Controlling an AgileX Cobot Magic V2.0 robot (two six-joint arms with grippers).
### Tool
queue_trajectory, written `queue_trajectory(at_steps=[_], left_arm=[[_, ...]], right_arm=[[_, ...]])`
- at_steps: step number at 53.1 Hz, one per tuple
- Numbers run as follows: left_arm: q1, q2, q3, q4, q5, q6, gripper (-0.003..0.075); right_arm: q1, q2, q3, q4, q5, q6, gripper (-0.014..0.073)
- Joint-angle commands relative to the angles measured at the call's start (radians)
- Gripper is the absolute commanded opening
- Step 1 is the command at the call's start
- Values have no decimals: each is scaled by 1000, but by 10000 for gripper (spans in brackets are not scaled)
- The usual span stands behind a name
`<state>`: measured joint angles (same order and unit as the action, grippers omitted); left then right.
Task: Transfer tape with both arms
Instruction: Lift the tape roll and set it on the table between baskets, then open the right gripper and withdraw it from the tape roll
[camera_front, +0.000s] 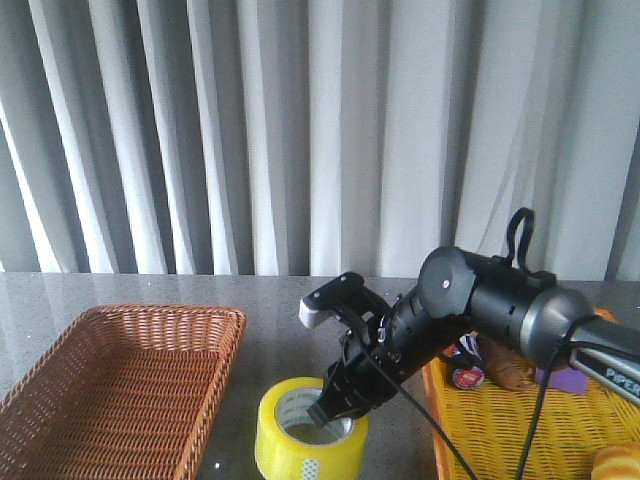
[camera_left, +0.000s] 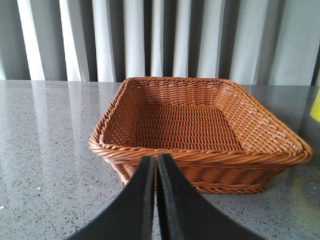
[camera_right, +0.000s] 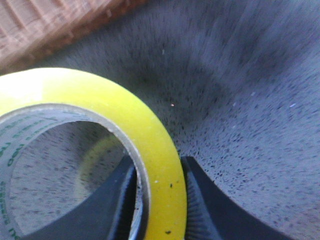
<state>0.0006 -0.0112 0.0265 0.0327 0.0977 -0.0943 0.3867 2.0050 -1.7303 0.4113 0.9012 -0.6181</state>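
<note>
Front camera faced the curtain (camera_front: 300, 130) across the table; wrist cameras sat low (sharing the brown basket (camera_left: 200, 125)).

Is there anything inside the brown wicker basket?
No, in the left wrist view the brown wicker basket shows only its bare woven bottom.

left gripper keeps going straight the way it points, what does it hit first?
Most likely the near wall of the wicker basket. The left gripper, fingers shut, points at it over bare table. Height is hard to judge, so it might clear the rim.
</note>
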Motion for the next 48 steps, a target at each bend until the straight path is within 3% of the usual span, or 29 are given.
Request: queue_trajectory(at_steps=[1, 12, 32, 48], left_arm=[[0, -7, -30, -1, -76, -10, -6], [0, -7, -30, -1, -76, -10, -6], [0, -7, -30, -1, -76, -10, -6], [0, -7, -30, -1, -76, -10, -6]], right_arm=[[-3, -16, -29, 15, -56, -8, 8], [-3, 13, -29, 9, -32, 1, 104], [-3, 6, -29, -33, -34, 55, 421], [-29, -222, -29, -36, -44, 101, 421]])
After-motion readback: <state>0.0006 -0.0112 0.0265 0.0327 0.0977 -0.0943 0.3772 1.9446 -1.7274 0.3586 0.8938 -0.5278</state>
